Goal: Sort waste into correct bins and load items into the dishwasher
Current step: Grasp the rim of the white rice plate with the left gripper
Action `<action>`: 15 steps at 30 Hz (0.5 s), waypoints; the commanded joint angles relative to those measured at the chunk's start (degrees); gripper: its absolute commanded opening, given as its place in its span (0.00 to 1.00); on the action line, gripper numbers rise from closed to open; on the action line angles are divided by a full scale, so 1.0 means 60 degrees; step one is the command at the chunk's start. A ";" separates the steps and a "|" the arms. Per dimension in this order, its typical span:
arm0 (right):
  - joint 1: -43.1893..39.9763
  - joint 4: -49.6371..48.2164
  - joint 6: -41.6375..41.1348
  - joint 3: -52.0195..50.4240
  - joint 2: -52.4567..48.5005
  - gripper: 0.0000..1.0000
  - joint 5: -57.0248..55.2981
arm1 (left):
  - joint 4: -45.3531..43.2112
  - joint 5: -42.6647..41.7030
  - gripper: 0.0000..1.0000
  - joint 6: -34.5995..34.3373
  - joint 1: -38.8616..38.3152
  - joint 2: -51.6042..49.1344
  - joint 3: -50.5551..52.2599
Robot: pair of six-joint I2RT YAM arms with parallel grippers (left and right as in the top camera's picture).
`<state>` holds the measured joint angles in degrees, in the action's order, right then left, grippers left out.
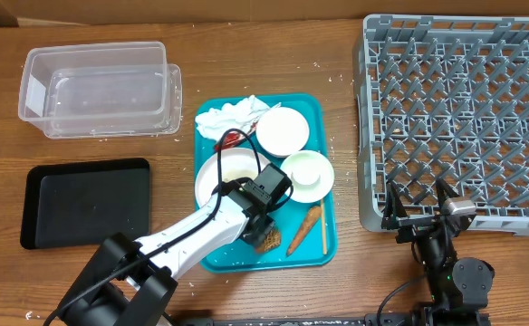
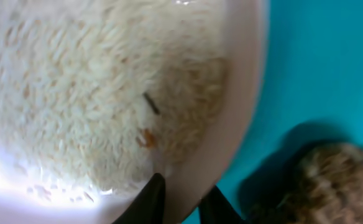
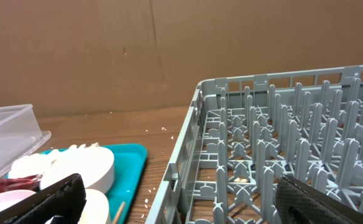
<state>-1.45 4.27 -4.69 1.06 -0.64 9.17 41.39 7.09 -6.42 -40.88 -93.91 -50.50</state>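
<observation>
left gripper (image 2: 184, 186) closing on rice plate (image 2: 245, 93) rim, one tip inside, one outside; right gripper (image 3: 181, 193) fingers wide apart, just beside dish rack (image 3: 281, 155)

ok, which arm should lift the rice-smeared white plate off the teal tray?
Left. The left hand straddles the rim of the rice-smeared white plate on the teal plastic tray; the right hand hangs open beside the grey plastic dish rack, off the tray.

table (image 1: 337, 54) bears tray (image 1: 317, 136), rack (image 1: 455, 109), tub (image 1: 97, 91).
</observation>
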 commanded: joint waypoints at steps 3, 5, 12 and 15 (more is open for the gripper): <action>-0.0029 -0.0051 0.0004 -0.0098 0.0051 1.00 -0.0015 | 0.0397 0.0135 0.15 -0.0222 0.0062 -0.0080 -0.0295; -0.0029 -0.0051 0.0004 -0.0098 0.0051 1.00 -0.0015 | 0.0546 0.0135 0.14 -0.0222 0.0062 -0.0080 -0.0448; -0.0029 -0.0051 0.0004 -0.0098 0.0051 1.00 -0.0015 | 0.0758 0.0138 0.07 -0.0222 0.0062 -0.0080 -0.0823; -0.0029 -0.0051 0.0004 -0.0098 0.0051 1.00 -0.0015 | 0.0871 0.0142 0.04 -0.0222 0.0062 -0.0076 -0.0933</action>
<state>-1.48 4.23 -4.69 1.06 -0.64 9.17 45.43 7.18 -6.42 -40.86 -93.91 -54.81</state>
